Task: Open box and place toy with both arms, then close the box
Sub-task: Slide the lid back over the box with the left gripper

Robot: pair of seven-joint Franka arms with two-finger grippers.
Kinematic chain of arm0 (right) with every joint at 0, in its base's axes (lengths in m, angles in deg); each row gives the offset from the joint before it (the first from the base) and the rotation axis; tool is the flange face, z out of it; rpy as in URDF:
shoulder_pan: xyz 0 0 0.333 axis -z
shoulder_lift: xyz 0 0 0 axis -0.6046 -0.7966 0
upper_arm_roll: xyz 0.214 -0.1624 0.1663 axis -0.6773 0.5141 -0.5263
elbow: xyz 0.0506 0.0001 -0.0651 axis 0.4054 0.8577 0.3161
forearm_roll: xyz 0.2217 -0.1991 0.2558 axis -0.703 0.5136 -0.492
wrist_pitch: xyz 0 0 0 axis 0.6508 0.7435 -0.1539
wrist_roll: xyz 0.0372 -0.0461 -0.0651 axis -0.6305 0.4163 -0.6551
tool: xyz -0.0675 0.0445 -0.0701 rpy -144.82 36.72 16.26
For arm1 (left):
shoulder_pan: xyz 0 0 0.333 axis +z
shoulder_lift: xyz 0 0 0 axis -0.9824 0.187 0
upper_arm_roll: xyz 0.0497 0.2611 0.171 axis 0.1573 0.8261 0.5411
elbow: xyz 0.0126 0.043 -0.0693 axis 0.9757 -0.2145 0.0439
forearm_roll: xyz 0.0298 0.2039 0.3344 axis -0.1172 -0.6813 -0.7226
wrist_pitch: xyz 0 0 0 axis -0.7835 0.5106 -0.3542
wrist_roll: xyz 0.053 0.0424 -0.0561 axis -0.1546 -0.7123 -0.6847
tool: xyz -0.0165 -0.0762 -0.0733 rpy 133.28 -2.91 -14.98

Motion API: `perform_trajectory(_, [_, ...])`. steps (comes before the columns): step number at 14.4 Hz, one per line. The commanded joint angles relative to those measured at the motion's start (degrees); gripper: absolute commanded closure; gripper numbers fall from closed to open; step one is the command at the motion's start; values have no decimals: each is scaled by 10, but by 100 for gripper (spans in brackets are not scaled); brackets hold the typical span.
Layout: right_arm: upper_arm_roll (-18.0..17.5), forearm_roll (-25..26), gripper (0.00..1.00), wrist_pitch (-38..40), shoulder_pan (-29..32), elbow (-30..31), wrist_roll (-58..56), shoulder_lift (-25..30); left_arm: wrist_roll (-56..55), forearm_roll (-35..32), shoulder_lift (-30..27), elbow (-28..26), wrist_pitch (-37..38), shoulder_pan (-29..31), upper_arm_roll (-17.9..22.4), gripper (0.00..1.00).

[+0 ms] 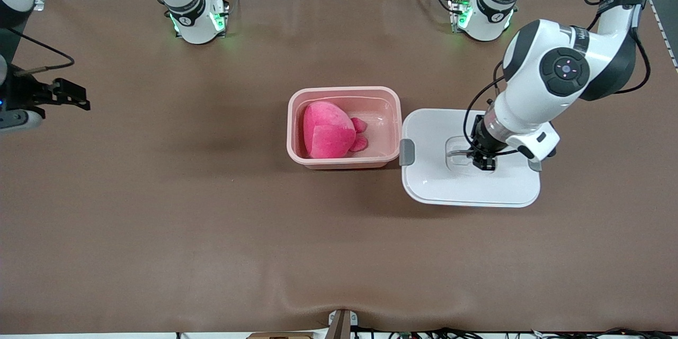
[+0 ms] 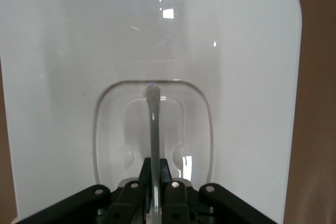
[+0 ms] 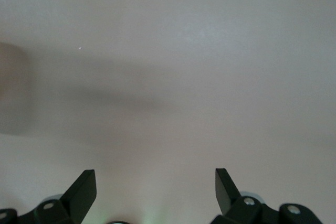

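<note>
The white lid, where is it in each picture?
Front view: the white lid is held up in the air beside the box, toward the left arm's end.
Left wrist view: the lid fills the picture.
Right wrist view: not in it.
Shared landmark: the lid's handle, which the left gripper pinches shut in both.

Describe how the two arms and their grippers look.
Both arms are glossy white with black joint bands, on bases lit green. The left arm has a round black button pad and loose black cables running to its wrist. The left gripper and right gripper are small and black; the right fingers are flat and wedge-tipped.
</note>
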Motion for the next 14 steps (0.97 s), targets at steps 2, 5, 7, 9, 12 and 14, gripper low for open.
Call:
perform_trajectory(2, [-2,-13,0,11,0,24,49,50,-21,-3,-3,-1,-6,-3,-7,100])
perform_trajectory(5, [-22,-14,0,16,-1,25,105,56,-22,-3,-1,-1,-10,-7,-7,100])
perform_trajectory(7, [-25,-25,0,14,0,23,135,55,-25,-2,0,0,-10,-18,-7,100])
perform_trajectory(9, [-25,-51,0,16,3,14,154,55,-51,-5,5,5,-11,-31,-7,100])
perform_trajectory(12, [-21,-59,0,38,4,-16,181,50,-65,-5,5,3,-10,-42,-6,100])
perform_trajectory(14, [-19,-58,0,40,3,-23,183,50,-72,-6,6,4,-10,-44,-7,100])
